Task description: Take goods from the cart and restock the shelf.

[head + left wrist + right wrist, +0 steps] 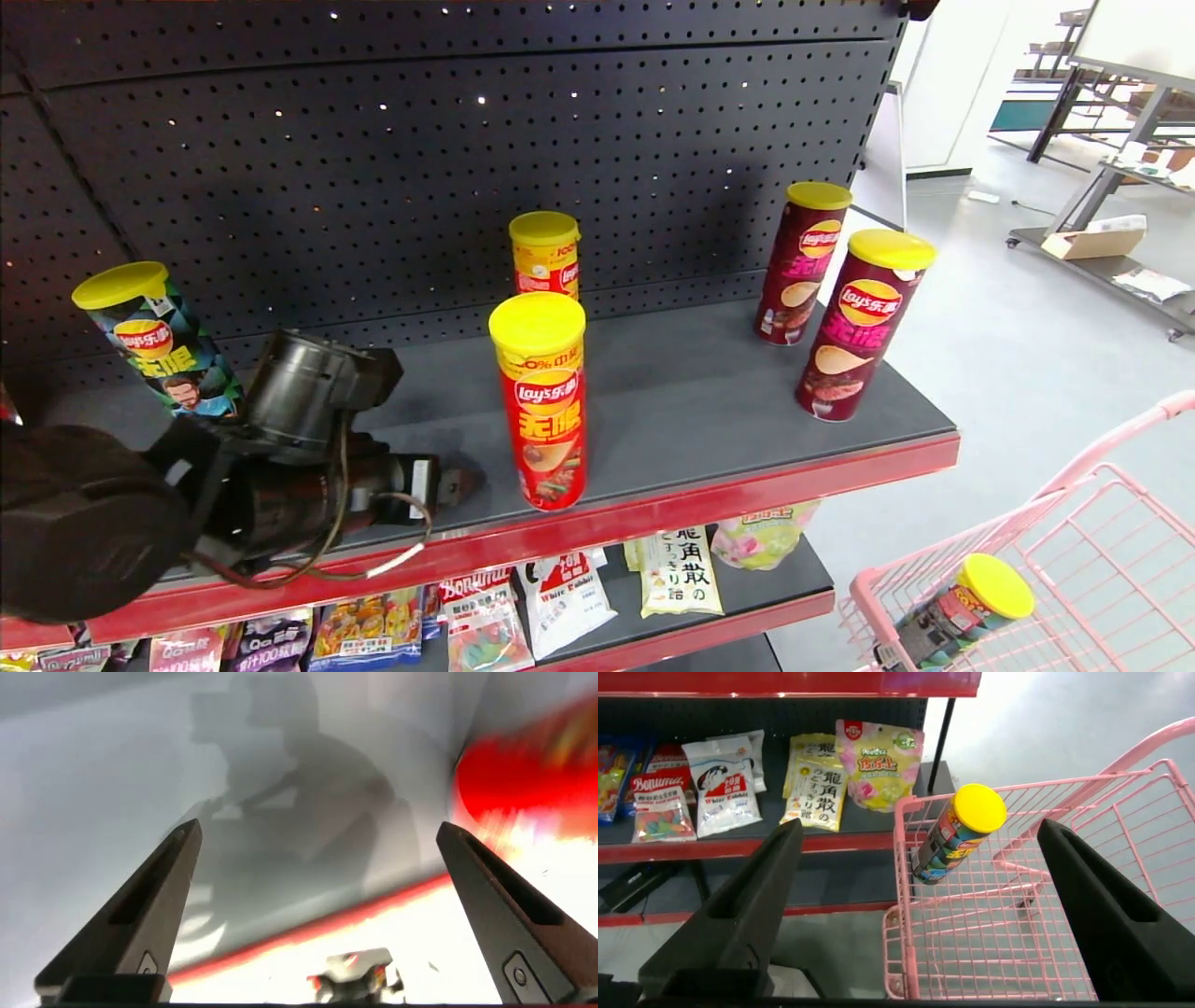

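Print on nearly everything here, so I'm calling out where it sits. The near red can point(541, 401) at the front of the shelf point(709, 411) carries a round logo badge, big yellow characters under it and a band of small figures just below the lid. The far red can point(545, 254) behind it shows a slice of that badge. On the right, the far maroon can point(805, 261) and the near maroon can point(864, 322) wear the badge over pink characters. The dark can point(154, 341) on the left has it too. Lower down, a white bag point(680, 569) bears bold black characters. On the cart can point(962, 607) the label is too small for me.
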Robot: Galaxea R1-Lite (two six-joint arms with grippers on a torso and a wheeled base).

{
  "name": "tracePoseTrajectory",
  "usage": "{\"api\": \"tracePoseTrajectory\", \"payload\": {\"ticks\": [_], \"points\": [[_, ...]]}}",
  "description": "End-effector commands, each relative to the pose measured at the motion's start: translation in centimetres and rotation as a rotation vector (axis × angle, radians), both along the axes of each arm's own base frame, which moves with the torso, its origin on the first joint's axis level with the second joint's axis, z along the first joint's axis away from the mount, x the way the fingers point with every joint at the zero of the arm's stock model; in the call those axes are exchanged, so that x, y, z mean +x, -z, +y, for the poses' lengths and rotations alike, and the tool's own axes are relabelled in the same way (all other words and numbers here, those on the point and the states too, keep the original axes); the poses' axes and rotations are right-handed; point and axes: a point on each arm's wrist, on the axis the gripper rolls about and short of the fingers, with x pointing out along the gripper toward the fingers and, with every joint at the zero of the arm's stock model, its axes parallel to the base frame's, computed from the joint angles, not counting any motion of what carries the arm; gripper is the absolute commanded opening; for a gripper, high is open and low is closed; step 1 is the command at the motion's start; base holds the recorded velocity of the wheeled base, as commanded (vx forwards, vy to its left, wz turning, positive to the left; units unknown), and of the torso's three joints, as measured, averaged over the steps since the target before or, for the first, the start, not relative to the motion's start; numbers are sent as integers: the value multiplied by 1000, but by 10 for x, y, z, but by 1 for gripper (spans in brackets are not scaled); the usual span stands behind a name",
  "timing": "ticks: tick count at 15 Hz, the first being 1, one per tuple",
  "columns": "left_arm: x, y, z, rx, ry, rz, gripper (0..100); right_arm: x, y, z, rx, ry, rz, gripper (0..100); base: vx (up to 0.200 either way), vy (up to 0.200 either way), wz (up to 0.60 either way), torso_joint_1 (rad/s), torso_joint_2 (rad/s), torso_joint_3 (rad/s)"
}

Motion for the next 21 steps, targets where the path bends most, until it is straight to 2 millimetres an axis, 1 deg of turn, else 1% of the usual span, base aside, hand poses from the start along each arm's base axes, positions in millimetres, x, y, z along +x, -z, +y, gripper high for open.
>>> {"api": "tracePoseTrajectory", "payload": {"ticks": [1, 2, 3, 4, 5, 6, 7, 8, 9, 12, 17, 18, 20, 21], "points": [[-81, -42, 60, 78, 6, -65, 100, 11, -7, 2, -4, -5, 70, 100, 0, 0, 0, 0, 0, 0], [-109, -51, 75, 119, 22, -32, 100, 14, -10, 2, 3, -3, 86, 100, 0, 0, 0, 0, 0, 0], [-126, -57, 83, 123, 44, -12, 100, 16, -11, 3, 6, -1, 103, 100, 0, 0, 0, 0, 0, 0], [-151, -63, 91, 93, 84, 15, 100, 19, -12, 3, 10, 2, 125, 100, 0, 0, 0, 0, 0, 0], [-175, -67, 98, 42, 122, -26, 100, 22, -16, 3, 8, 7, 135, 100, 0, 0, 0, 0, 0, 0], [-188, -68, 102, 41, 127, -43, 100, 25, -18, 4, 2, 11, 150, 100, 0, 0, 0, 0, 0, 0], [-199, -70, 106, 54, 134, -21, 100, 29, -20, 4, 0, 15, 163, 100, 0, 0, 0, 0, 0, 0], [-205, -72, 108, 63, 135, -4, 100, 32, -24, 4, 0, 17, 168, 100, 0, 0, 0, 0, 0, 0], [-207, -71, 109, 66, 127, -7, 100, 33, -26, 4, -5, 22, 167, 100, 0, 0, 0, 0, 0, 0], [-214, -70, 113, 103, 63, -51, 100, 30, -27, 3, -19, 64, 151, 100, 0, 0, 0, 0, 0, 0], [-237, -56, 121, 92, 57, -123, 100, 28, -24, 1, -42, 131, 144, 100, 0, 0, 0, 0, 0, 0], [-240, -54, 122, 91, 56, -132, 100, 26, -23, 1, -41, 130, 141, 100, 0, 0, 0, 0, 0, 0], [-240, -53, 122, 116, 56, -131, 100, 26, -22, 1, -44, 129, 144, 100, 0, 0, 0, 0, 0, 0], [-239, -52, 122, 126, 53, -127, 100, 26, -22, 1, -44, 131, 143, 100, -200, 0, 0, 2, 2, 2]]}}
